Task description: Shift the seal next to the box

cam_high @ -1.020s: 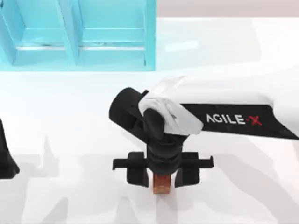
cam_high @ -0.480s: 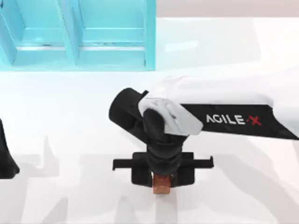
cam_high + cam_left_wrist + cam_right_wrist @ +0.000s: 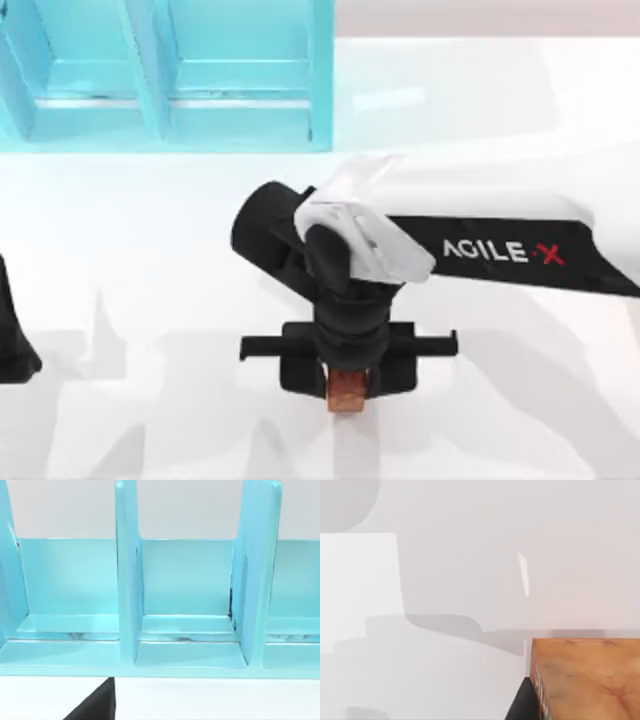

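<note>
Right arm at work, reaching in from the top view's right. Right gripper [image 3: 347, 372] sits over the small reddish-brown cuboid seal with an orange-tan lower part [image 3: 347, 389], near the front of the white table [image 3: 150, 250], about mid-width. Dark fingers are drawn in against both sides of the block, pinching it. The right wrist view shows the seal's wood-grained tan face [image 3: 587, 677] with a dark finger [image 3: 522, 705] flush against its edge. Whether the base touches the table or is just clear of it: cannot tell.

Left arm [image 3: 15, 335] is parked at the table's left edge. Its wrist camera faces the light-blue open-fronted box with upright dividers [image 3: 185, 605], and its fingers cannot be judged.

The box [image 3: 170, 75] stands at the table's far left, well apart from the seal.

Step in hand, by my reading: grip secured, lift and carry toward the box.

Notes for doing it well:
- Confirm the pinch is centred on the block; it is narrow and could twist if held near a corner.
- Raise straight up before any sideways travel, so the base does not drag.
- Carry far and leftward, keeping the block upright.
- Aim for bare table just beside the box's right-hand wall [image 3: 322, 75], not inside a compartment.
- Lower until the base is seated, then release.
</note>
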Available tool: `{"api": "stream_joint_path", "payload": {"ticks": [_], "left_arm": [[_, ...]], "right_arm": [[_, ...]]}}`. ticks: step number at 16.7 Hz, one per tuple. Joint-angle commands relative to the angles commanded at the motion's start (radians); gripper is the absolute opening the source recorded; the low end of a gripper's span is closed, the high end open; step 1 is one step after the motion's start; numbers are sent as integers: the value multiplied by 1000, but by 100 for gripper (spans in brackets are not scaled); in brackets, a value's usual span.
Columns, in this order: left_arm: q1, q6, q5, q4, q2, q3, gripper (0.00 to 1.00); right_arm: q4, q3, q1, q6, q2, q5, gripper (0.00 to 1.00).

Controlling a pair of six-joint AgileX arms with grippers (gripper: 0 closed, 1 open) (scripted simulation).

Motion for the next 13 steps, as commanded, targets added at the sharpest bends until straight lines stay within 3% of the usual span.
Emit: {"api": "stream_joint_path", "payload": {"ticks": [6, 13], "left_arm": [[0, 0, 0, 0, 0, 0, 100], [0, 0, 0, 0, 0, 0, 100]], "right_arm": [[-137, 87, -1, -2, -50, 0, 0], [-160, 109, -35, -36, -43, -1, 0]]}}
